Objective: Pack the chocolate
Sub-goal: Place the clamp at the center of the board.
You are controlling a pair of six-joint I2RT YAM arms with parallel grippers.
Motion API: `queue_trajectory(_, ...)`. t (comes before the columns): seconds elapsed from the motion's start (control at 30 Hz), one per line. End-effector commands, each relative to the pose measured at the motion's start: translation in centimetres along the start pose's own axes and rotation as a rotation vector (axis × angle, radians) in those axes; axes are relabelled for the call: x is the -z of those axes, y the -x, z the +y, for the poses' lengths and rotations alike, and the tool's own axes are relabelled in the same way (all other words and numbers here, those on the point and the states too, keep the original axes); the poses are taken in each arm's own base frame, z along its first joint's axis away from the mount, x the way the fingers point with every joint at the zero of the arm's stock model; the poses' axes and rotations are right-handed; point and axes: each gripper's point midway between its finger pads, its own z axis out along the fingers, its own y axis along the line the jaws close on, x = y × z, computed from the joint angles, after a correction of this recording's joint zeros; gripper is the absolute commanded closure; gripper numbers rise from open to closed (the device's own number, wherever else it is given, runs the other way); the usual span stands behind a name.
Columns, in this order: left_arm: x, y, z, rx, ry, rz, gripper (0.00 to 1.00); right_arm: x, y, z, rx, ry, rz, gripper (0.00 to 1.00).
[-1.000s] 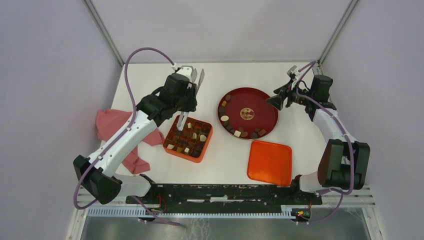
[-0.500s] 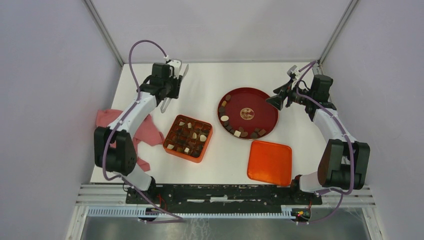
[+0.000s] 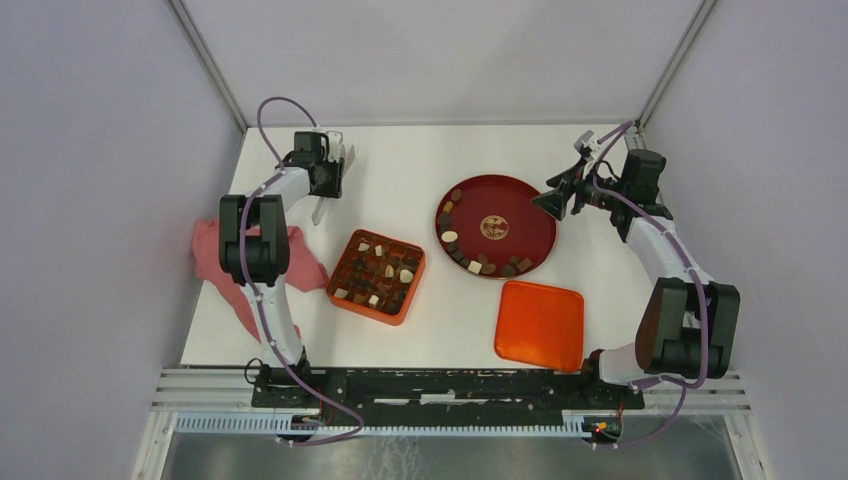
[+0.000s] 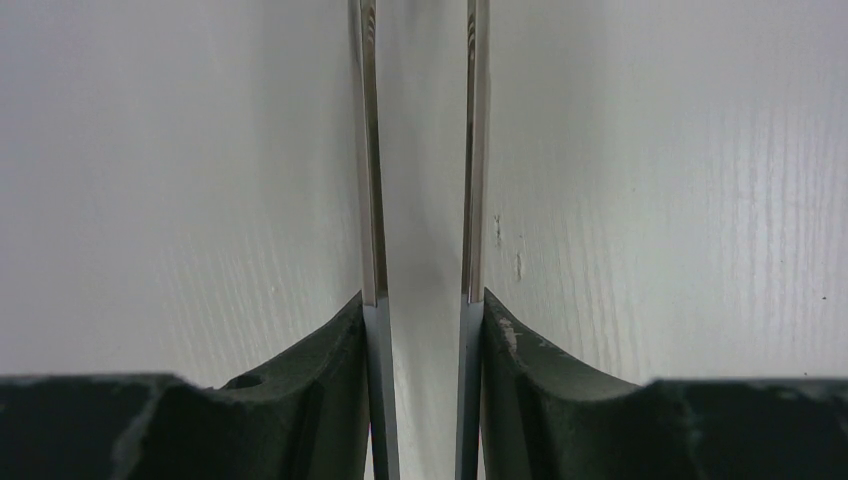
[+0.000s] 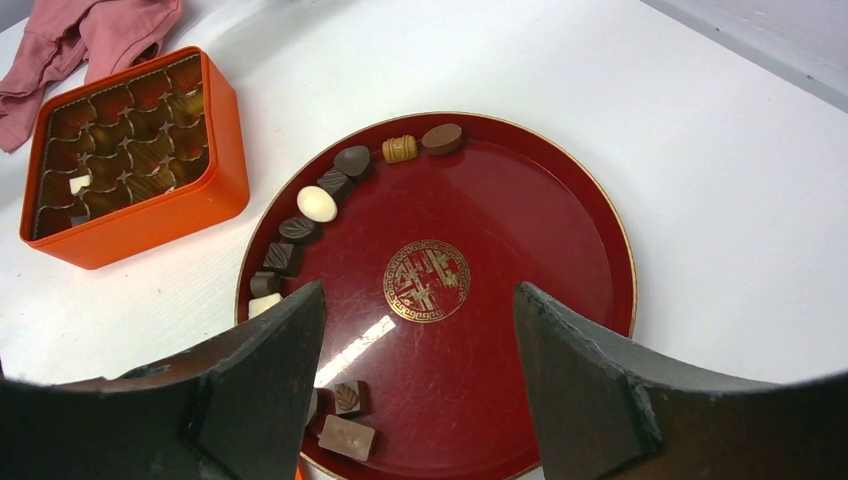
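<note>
White table (image 3: 450, 330), pale lilac walls (image 3: 90, 200) on three sides. Most of the chocolate (image 5: 317, 203) sits on a round dark-red plate (image 5: 545, 230), centre-right: a curved row of dark, mid-brown and cream pieces along its left rim, running round to the near rim. More pieces lie in some cells of an orange compartmented box (image 5: 150, 220), left of the plate and slightly nearer. Right gripper (image 5: 418, 300) hangs at the plate's right edge, facing left across it. Its fingers are spread wide, with nothing between them and no contact with anything visible. The row on the left rim lies across the plate from it. Two brown pieces on the near rim are closest, just beside one finger in the wrist view. Left gripper (image 4: 420, 20) is at the far left of the table, well apart from the box, which lies nearer and to its right. Its two thin metal blades run parallel with a narrow gap, nothing held, only bare table beneath them. Whether the blade tips touch the surface: cannot tell. Flat orange lid (image 3: 540, 325) lies on the near side of the plate. Pink cloth (image 3: 208, 255) lies crumpled at the left edge, beside the box.
</note>
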Motion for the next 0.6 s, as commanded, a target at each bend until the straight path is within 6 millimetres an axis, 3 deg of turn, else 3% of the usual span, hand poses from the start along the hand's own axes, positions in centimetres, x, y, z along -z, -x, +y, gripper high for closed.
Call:
queue_trajectory(0.0,0.0,5.5,0.9,-0.065,0.017,-0.173,0.55,-0.3,0.0,0.1,0.021,0.018,-0.006,0.25)
queue_trajectory(0.17,-2.0,3.8,1.3,-0.039,-0.022,-0.126,0.54,-0.4,-0.4,-0.2,0.019,0.014,0.004,0.25)
queue_trajectory(0.3,-2.7,2.2,3.1,0.003,-0.027,-0.084,0.51,-0.5,-0.7,-0.3,0.012,0.016,0.008,0.25)
queue_trajectory(0.57,-4.3,0.3,2.8,0.040,-0.060,0.000,0.46,-0.6,-0.7,-0.4,0.014,0.018,0.007,0.25)
